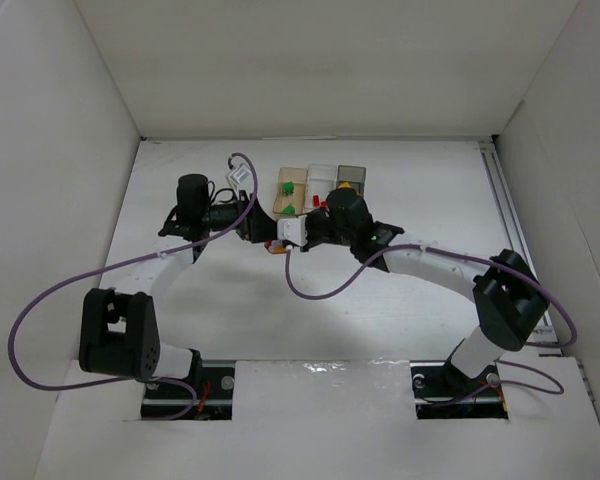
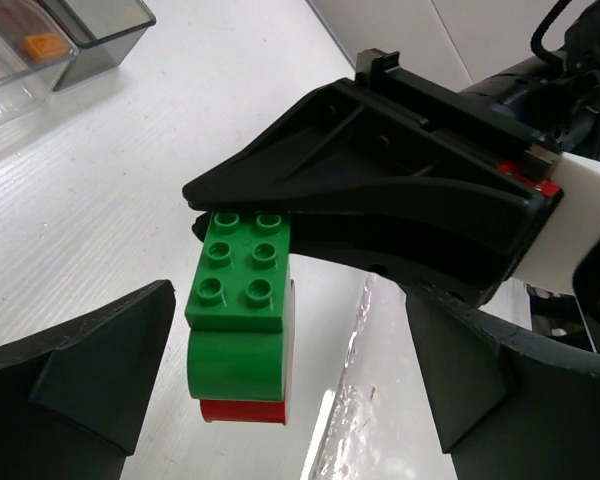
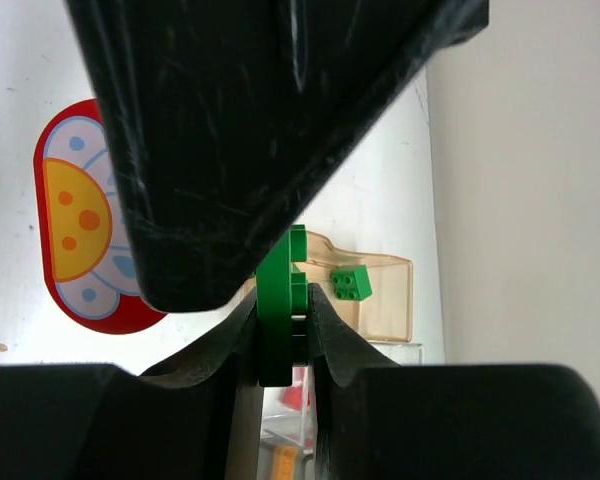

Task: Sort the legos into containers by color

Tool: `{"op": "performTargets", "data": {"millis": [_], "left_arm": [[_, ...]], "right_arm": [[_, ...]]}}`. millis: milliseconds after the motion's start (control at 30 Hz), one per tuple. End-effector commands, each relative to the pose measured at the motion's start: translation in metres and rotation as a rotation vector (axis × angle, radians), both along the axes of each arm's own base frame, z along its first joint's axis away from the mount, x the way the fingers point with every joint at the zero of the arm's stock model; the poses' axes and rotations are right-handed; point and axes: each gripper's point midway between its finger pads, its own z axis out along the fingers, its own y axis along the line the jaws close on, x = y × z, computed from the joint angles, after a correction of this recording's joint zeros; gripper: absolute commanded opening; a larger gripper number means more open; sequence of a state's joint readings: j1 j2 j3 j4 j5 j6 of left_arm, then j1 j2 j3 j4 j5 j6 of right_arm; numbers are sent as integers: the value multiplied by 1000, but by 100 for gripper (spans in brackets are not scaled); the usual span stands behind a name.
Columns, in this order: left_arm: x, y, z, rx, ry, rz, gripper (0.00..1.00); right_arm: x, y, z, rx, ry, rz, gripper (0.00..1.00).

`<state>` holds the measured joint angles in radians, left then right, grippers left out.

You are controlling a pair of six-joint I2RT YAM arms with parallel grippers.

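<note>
My right gripper (image 3: 280, 340) is clenched on the green lego (image 2: 238, 290), and the left gripper (image 2: 290, 320) is released. I'd centre over the amber container (image 3: 388, 305) at the tabletop's far edge before dropping.

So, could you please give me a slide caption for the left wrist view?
Right gripper clamps a green lego with a red piece beneath, inside the open left gripper.

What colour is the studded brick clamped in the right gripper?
Green brick, red piece beneath; clearest in the left wrist view.
</note>
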<state>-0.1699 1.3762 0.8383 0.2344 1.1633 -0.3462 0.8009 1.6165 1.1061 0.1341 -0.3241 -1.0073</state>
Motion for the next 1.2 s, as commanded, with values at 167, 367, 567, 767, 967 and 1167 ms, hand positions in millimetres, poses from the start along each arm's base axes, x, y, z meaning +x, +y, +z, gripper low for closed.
{"op": "performTargets", "data": {"millis": [167,367,567,767,967,1167], "left_arm": [[-2,1,13,-10,-98,12,80],[-6,1,3,3,-75,-12,49],[-3,1,-7,13,-35,-14,25],[1,0,-5,12,-37,-24,0],[-7,1,-7,8,-34,-32,0],[-8,5,-8,14,-24,2,0]], "right_arm": [[5,0,44,149,26,-64,0],[12,-7,54,184,35,-99,0],[17,-11,63,214,28,-122,0],[27,-11,72,251,9,-167,0],[68,-16,77,327,-23,-341,0],[110,-18,63,324,-29,-441,0]]}}
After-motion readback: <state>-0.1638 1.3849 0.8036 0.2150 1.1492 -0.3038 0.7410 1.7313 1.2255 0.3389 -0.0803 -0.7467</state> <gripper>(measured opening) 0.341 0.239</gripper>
